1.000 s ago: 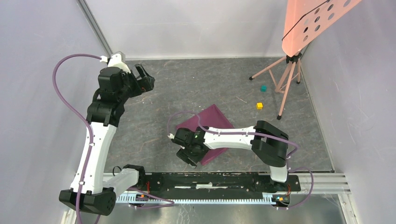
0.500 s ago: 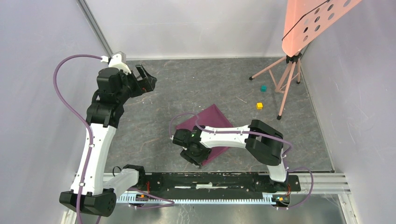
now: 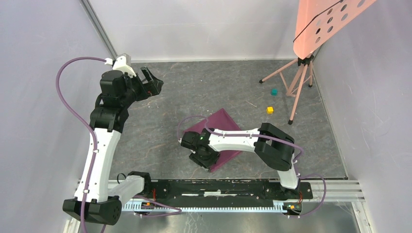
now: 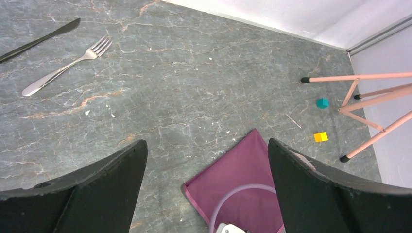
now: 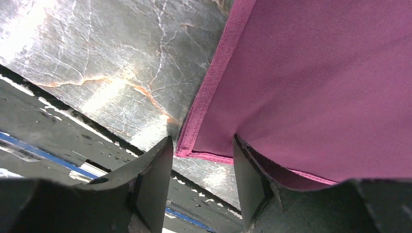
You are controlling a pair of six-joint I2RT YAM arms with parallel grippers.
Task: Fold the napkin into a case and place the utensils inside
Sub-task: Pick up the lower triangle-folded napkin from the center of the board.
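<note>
While the left gripper (image 3: 151,82) hangs high over the far left of the table (image 3: 209,85), its two fingers are spread wide and hold nothing. Below it, the fork (image 4: 65,67) and the knife (image 4: 41,39) lie side by side, well apart from the napkin (image 3: 221,121). The purple napkin lies flat in the middle of the table. The right gripper (image 5: 201,141) is low at its near corner, partly open. The corner sits between its fingers, not pinched.
</note>
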